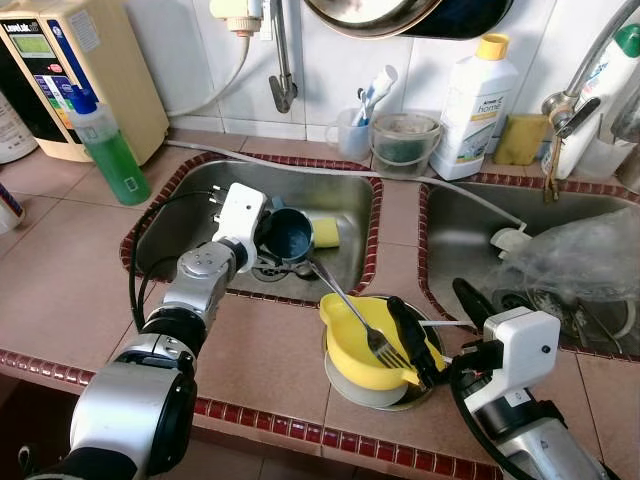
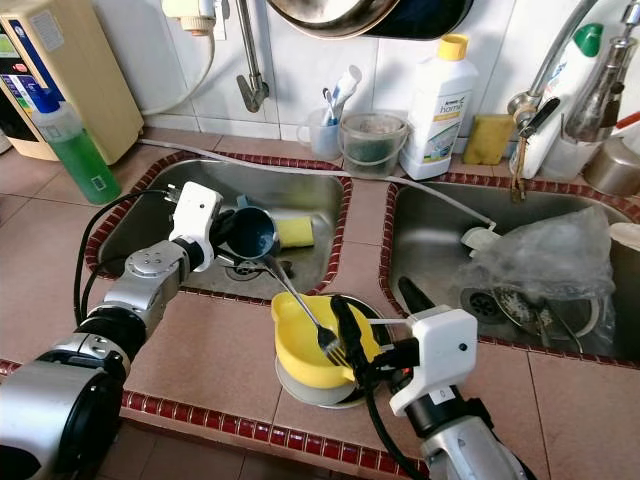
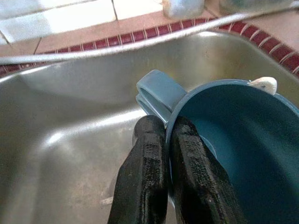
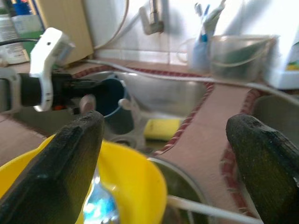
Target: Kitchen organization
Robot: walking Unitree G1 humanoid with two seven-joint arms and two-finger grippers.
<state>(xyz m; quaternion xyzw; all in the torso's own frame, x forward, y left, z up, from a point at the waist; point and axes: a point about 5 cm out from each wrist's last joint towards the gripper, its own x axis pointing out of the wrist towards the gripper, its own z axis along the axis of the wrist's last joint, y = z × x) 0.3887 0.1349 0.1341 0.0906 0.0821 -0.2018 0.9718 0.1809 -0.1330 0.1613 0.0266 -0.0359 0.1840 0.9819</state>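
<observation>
The left pincer reaches into the left steel sink, its ribbed black fingers pinching the rim of a smooth teal plastic mug beside its looped handle. The right pincer is spread wide over a glossy yellow bowl on the tiled bench; a metal fork leans in it. Crumpled clear plastic hides the right basin's contents.

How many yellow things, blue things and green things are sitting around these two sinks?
Yellow: 3 – yellow bowl, sponge in the left sink, sponge by the faucet
Blue: 2 – blue cup, pinched at its rim by the left gripper, pale blue cup of brushes behind the sinks
Green: 1 – bottle of green liquid
Total: 6
</observation>
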